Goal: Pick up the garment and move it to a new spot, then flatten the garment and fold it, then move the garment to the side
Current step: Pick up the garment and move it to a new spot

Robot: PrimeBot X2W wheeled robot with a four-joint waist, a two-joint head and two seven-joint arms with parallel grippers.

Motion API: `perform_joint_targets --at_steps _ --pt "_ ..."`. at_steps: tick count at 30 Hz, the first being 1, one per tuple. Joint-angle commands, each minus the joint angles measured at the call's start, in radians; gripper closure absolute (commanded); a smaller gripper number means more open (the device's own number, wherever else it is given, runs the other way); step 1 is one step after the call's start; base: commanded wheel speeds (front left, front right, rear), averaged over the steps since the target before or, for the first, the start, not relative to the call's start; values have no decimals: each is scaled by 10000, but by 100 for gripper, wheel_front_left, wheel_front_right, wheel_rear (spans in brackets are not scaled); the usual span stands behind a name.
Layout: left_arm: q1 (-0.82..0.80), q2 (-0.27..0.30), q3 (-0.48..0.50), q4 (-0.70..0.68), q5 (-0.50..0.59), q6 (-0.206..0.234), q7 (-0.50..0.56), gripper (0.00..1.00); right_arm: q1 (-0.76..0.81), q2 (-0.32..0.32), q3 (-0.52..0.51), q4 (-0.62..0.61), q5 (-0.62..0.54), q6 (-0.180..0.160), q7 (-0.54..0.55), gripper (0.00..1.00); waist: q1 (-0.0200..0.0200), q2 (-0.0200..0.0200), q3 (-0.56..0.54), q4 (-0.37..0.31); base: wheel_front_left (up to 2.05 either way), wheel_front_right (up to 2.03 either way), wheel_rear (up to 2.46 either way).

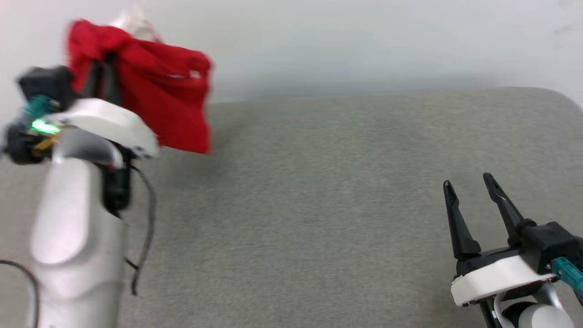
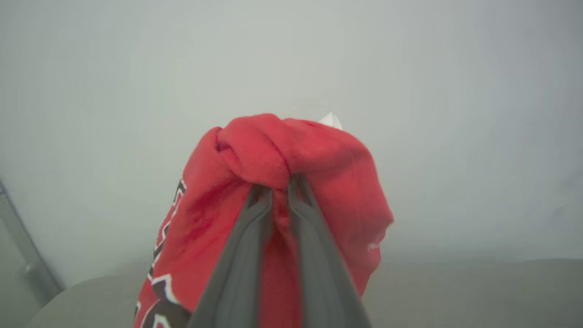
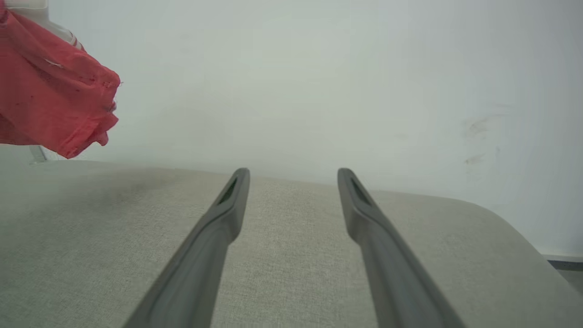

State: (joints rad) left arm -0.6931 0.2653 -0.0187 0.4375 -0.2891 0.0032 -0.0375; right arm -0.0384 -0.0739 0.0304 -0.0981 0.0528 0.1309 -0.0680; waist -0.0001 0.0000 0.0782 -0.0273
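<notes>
Left gripper (image 1: 104, 62) is raised at the far left, clamped on a bunched fold of the red jersey (image 1: 168, 105). The jersey hangs in the air off the two dark fingers, clear of the gray fabric-covered counter (image 1: 319, 205), with its lower edge dangling above the counter's back-left part. The picture is motion-blurred around that arm. From the left wrist camera the gripper (image 2: 278, 187) has its fingers nearly together, with red cloth pinched between them and wrapped over the tips. Black, white-outlined lettering (image 2: 164, 300) shows on the hanging side, and a bit of white lining (image 2: 330, 119) pokes out at the top. A green light (image 1: 43, 126) glows on the left wrist, and a loose dark cable (image 1: 145, 218) hangs beside the pale forearm. Right gripper (image 1: 468, 181) sits low at the near right, well apart from the jersey, with its fingers spread wide and nothing between them. From the right wrist camera the gripper (image 3: 294, 173) points across the counter (image 3: 91, 218) toward the pale wall (image 3: 319, 68), with the jersey (image 3: 45, 105) at the upper left corner.
</notes>
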Motion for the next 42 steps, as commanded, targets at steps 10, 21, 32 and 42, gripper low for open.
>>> perform_joint_targets --at_steps 10,21,32,42 --pt "2146 -1691 -1733 118 -150 -552 -127 100 217 167 60 -80 135 -3 -16 0 1 0 81 -1540 0 0 0" --pt "4674 -2015 -2997 864 -70 -309 83 0 204 230 -39 181 253 -3 -245 0 1 0 365 -1633 0 0 0" --pt "4752 -1908 -3138 -761 545 215 -1974 0 683 241 -265 223 105 -3 -42 0 1 0 -400 -740 0 0 0" --pt "5663 -1268 -2145 -2069 219 864 -2165 0 1144 243 -222 77 80 -3 248 0 1 0 -826 -241 0 0 0"
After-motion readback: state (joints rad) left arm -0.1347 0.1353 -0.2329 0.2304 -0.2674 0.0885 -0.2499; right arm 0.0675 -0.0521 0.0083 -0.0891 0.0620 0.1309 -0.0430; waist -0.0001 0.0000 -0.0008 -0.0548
